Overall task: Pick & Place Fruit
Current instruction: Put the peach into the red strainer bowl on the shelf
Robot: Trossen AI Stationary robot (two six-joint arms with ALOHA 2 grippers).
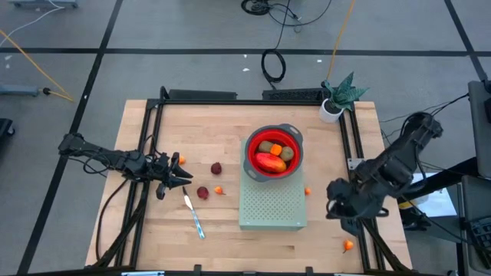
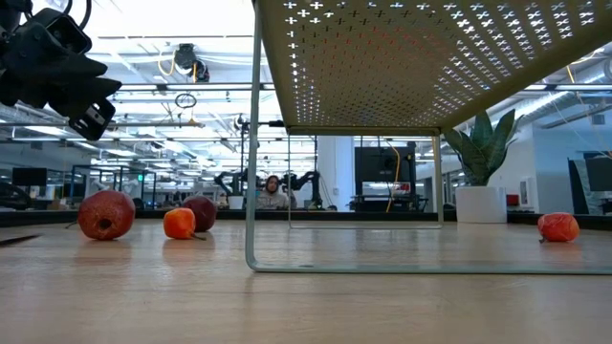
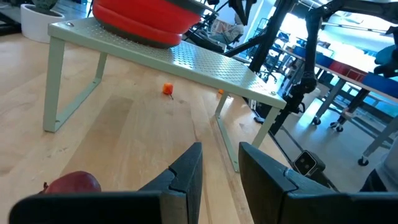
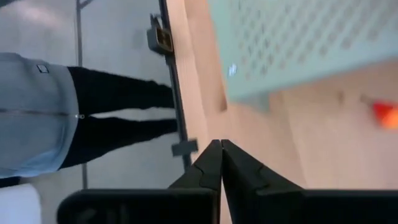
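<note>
The red bowl (image 1: 274, 153) stands on the pale green perforated stand (image 1: 272, 205). It holds the red-orange fruit (image 1: 270, 162), two brown-green ovals (image 1: 266, 146) and a small orange piece. Two dark red balls (image 1: 216, 168) (image 1: 202, 192) and tiny orange balls (image 1: 219, 190) (image 1: 308, 191) (image 1: 348, 245) lie on the table. My left gripper (image 3: 221, 168) hovers level at the table's left, open and with nothing between its fingers, with one dark red ball (image 3: 71, 185) beside it. My right gripper (image 4: 221, 149) hangs shut and holding nothing over the table's right edge, slanting down beside the stand (image 4: 311, 43).
A knife with a light-blue handle (image 1: 193, 216) lies near the left gripper. A potted plant (image 1: 335, 103) stands at the far right corner. Black frame rails run along the table's sides. A person's legs (image 4: 112, 112) show beside the table's edge.
</note>
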